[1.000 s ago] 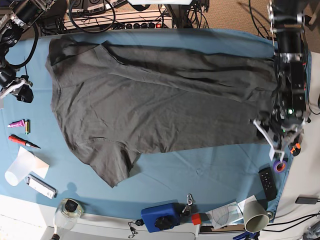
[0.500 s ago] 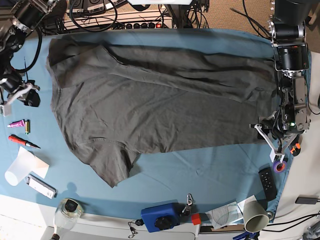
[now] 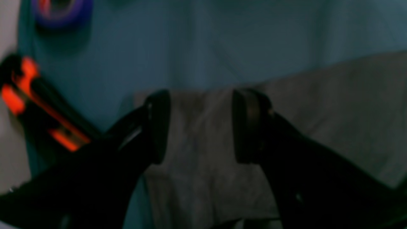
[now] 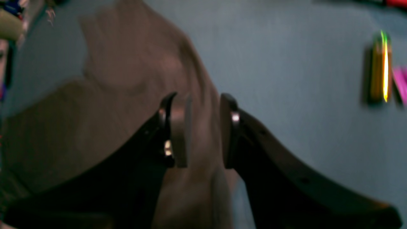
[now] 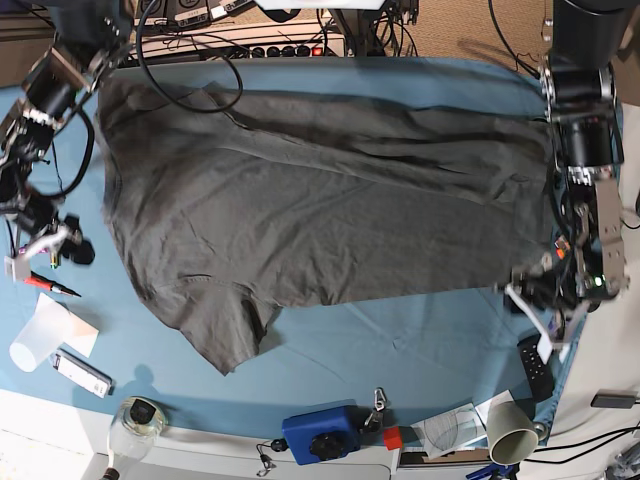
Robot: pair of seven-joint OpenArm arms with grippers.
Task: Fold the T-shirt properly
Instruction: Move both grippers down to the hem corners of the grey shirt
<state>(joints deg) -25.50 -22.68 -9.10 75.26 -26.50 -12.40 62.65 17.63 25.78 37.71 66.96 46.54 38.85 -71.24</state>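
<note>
The dark grey T-shirt [image 5: 320,200] lies spread across the blue tablecloth [image 5: 420,340], one sleeve pointing toward the near edge. My left gripper [image 5: 532,320] sits at the shirt's right hem corner. In the left wrist view it [image 3: 200,127] stands open, with the shirt's corner [image 3: 318,111] lying flat beneath and between the fingers. My right gripper [image 5: 45,250] hovers just off the shirt's left edge. In the right wrist view it [image 4: 205,130] shows a clear gap, with the shirt's edge [image 4: 111,63] blurred behind it and nothing pinched.
A purple tape roll [image 3: 60,8] and an orange clamp [image 3: 28,95] lie by the left gripper, a remote [image 5: 535,365] just below. A yellow-green marker [image 4: 380,68], red screwdriver [image 5: 45,285] and paper cup [image 5: 35,340] lie at left. A blue box [image 5: 320,432] sits at the near edge.
Both arms have moved toward the near edge of the table. The right gripper slid down along the shirt's left side; the left gripper dropped to the hem corner. The shirt's left edge has not moved.
</note>
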